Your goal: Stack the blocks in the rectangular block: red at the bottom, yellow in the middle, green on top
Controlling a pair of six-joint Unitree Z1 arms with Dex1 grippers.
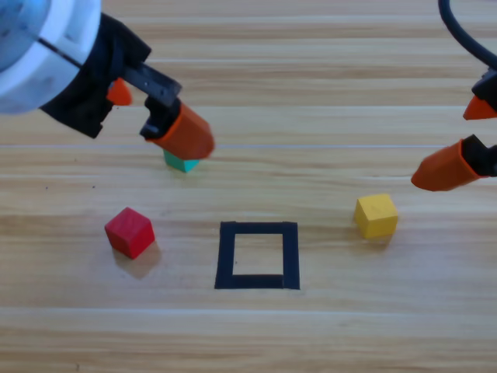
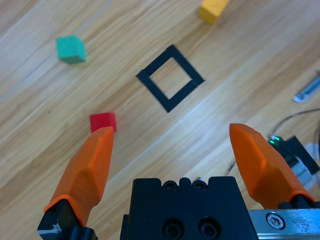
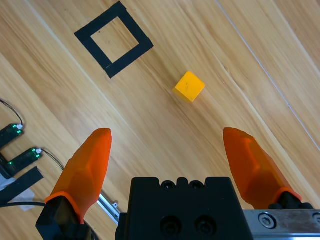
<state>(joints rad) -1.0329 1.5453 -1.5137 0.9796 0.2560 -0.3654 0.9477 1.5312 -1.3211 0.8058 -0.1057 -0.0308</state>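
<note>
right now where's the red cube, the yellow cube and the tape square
red cube [image 1: 130, 231], high view, top face
yellow cube [image 1: 376, 214], high view, top face
tape square [image 1: 227, 256], high view, left strip of tape

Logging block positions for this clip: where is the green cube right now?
In the high view the green cube sits on the table left of centre, partly hidden under the left pincer, above and left of the black tape square, outside it.

Robotics lab test setup, plain wooden bench [image 1: 326, 93], black tape square [image 1: 258, 256] marked on it, small circuit boards with green indicator lights [image 3: 17, 145] and loose cables [image 2: 300, 116] lying beside the tools, no household items
</note>
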